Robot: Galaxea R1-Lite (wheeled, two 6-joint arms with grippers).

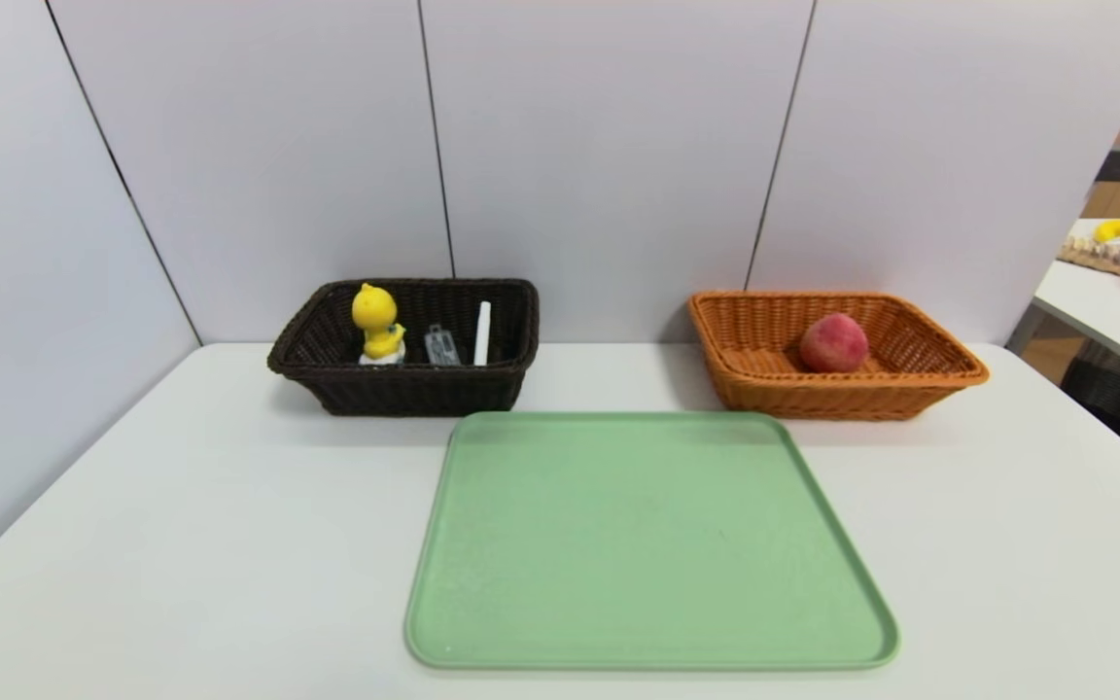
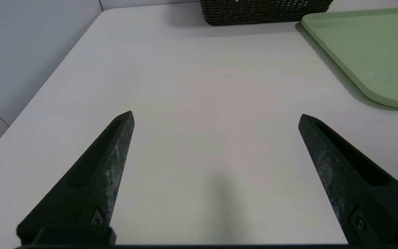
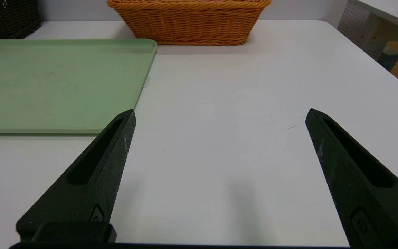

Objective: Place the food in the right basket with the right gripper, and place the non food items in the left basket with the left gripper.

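Head view: peach (image 1: pixel 833 343) inside orange basket (image 1: pixel 837 403); duck toy (image 1: pixel 377 316), grey case (image 1: pixel 441 346), white pen (image 1: pixel 483 333) inside dark basket (image 1: pixel 414 394). All 4 items sorted; task looks finished, next move likely none, just idle.

Left wrist view: left pincer (image 2: pixel 216 119) wide, nothing held, over bare surface (image 2: pixel 199 76), well apart from dark basket.

Right wrist view: right pincer (image 3: pixel 221 110) wide, nothing held, peach's basket well beyond it.

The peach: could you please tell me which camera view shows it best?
The head view, where the peach sits plainly inside the orange-tan basket. The right wrist view shows that basket's outer side, with barely a sliver of pink above the rim; the left wrist view shows none.
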